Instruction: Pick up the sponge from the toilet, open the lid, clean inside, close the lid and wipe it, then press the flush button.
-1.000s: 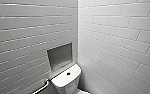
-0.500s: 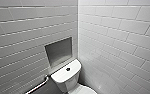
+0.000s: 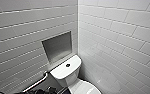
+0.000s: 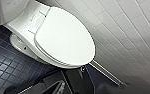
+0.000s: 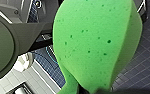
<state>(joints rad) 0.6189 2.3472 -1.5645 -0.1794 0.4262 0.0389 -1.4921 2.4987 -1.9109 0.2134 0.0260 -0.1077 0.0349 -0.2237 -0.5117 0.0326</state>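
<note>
While the head view looks down into a corner of white-tiled walls, the toilet (image 3: 66, 72) sits at about 6 o'clock. Its tank top carries the flush button (image 3: 67, 65) near the middle. A grey recessed niche (image 3: 58, 46) is set in the wall at 11 o'clock from the tank, and a metal grab bar (image 3: 37, 82) runs off toward 8 o'clock. From the left wrist, the lid (image 4: 66, 37) lies shut flat over the bowl, bare and white, with the dark blue small-tiled floor (image 4: 6, 67) beside the base. The left arm is held above and to one side of the lid, angled down at it, and dark parts of the left gripper (image 4: 73, 81) show near the lid's front edge (whether it is apart or together I cannot tell). The right gripper (image 5: 94, 90) is clamped on the sponge (image 5: 96, 42) at its narrow waist. It holds the sponge up with the broad pitted face turned to the wrist camera and blue floor tiles behind it.
</note>
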